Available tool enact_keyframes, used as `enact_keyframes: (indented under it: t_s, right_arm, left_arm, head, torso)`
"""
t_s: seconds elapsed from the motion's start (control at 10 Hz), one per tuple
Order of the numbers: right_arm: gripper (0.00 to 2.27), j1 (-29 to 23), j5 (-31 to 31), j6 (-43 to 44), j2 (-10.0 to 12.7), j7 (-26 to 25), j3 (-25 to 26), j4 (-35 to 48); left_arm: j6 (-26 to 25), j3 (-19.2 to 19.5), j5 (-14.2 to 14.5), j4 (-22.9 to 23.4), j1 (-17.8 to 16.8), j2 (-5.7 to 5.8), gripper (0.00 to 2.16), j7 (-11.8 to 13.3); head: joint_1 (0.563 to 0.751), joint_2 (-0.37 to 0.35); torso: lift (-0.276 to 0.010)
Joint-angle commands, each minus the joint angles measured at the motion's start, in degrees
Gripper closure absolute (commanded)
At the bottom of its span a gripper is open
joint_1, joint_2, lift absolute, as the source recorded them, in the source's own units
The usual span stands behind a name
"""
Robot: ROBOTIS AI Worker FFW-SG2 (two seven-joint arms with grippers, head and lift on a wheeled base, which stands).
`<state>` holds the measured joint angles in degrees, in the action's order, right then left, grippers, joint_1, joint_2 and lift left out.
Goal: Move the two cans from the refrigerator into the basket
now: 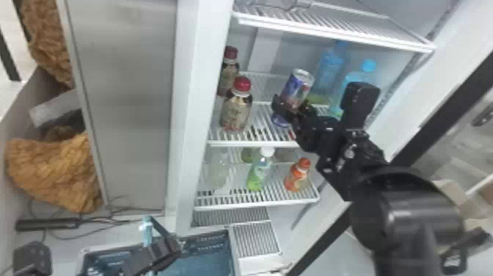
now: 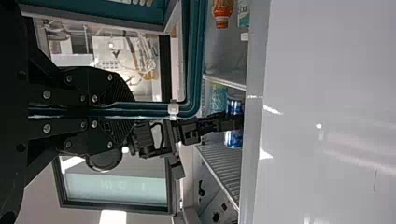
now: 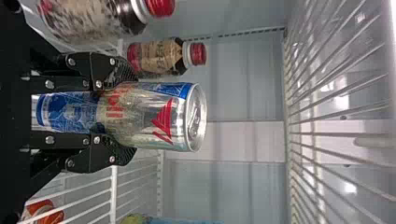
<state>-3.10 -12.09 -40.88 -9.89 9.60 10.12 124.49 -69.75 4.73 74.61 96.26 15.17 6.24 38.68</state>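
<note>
My right gripper (image 1: 291,107) is shut around the middle of a blue-and-silver can (image 1: 299,85), over the middle shelf. The can leans in the head view, top towards the right. In the right wrist view the right gripper (image 3: 133,119) has a finger on each side of the can (image 3: 161,114). At the head view's lower left is my left gripper (image 1: 157,253), over the blue-green basket (image 1: 205,257). The left wrist view has the left gripper (image 2: 128,109) shut on the basket's teal handle (image 2: 154,109); farther off, the right gripper crosses the can (image 2: 234,139).
Red-capped bottles (image 1: 236,110) stand left of the can, blue-capped bottles (image 1: 332,69) behind and right. A wire shelf (image 1: 330,33) spans above. The lower shelf (image 1: 256,202) bears green and orange bottles. A white refrigerator edge (image 1: 194,91) rises on the left.
</note>
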Motion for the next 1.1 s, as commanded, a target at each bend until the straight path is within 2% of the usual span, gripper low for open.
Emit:
enact_keyframes:
  t_s: [0.0, 0.3, 0.6, 1.0]
  right_arm:
    - [1.27, -3.51, -0.59, -2.57, -0.22, -0.2, 1.31, 5.66]
    - [1.28, -11.94, -2.08, -7.35, -0.49, -0.29, 4.39, 16.21]
    - [1.28, -21.08, -6.42, -9.6, -0.49, -0.29, 4.16, 26.75]
    - [1.28, -30.23, -11.56, -13.82, 1.45, 0.33, 3.71, 32.24]
  left_arm:
    - [0.0, -0.05, 0.0, 0.0, 0.01, 0.0, 1.19, -0.01]
    - [0.0, -0.16, 0.11, 0.0, 0.15, 0.0, 1.19, -0.01]
    - [0.0, -0.51, 0.11, 0.0, 0.01, 0.09, 1.19, -0.01]
    - [0.0, -0.62, 0.23, 0.0, 0.01, 0.18, 1.19, -0.01]
  head:
    - [0.695, -0.333]
    - [0.695, -0.35]
    - [0.695, -0.35]
    - [0.695, -0.328]
  torso:
    - [-0.031]
    - [-0.031]
    - [-0.031]
    - [-0.031]
